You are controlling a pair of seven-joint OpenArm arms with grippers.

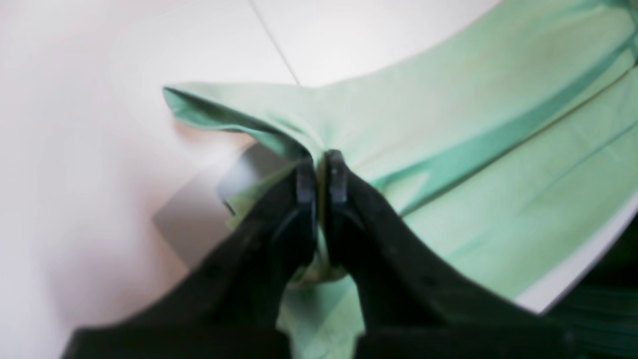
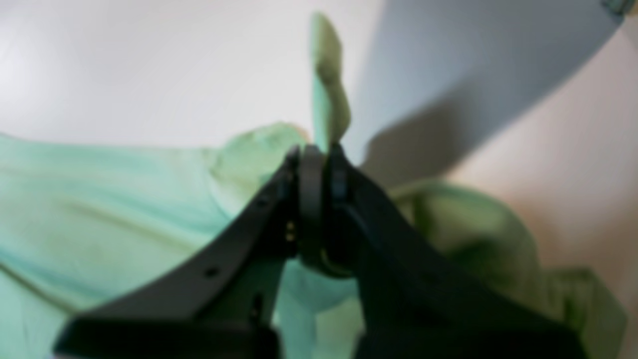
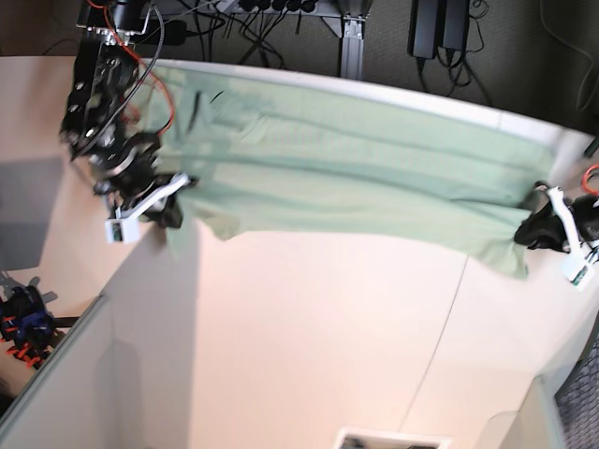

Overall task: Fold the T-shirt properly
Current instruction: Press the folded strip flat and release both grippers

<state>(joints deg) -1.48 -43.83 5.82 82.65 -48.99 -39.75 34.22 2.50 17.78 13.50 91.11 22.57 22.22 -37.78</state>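
T-shirt (image 3: 356, 178): pale mint green, stretched across the far part of the white table (image 3: 309, 337). Left gripper (image 1: 321, 172) clenched on one end's fabric; right gripper (image 2: 319, 164) clenched on the opposite end.

T-shirt (image 3: 356, 178) on table (image 3: 309, 346), left tool (image 3: 529, 232) & right tool (image 3: 173, 217) at opp. ends

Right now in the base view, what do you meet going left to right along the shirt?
Right end effector pinching one end → T-shirt stretched across the table → left end effector pinching the other end.
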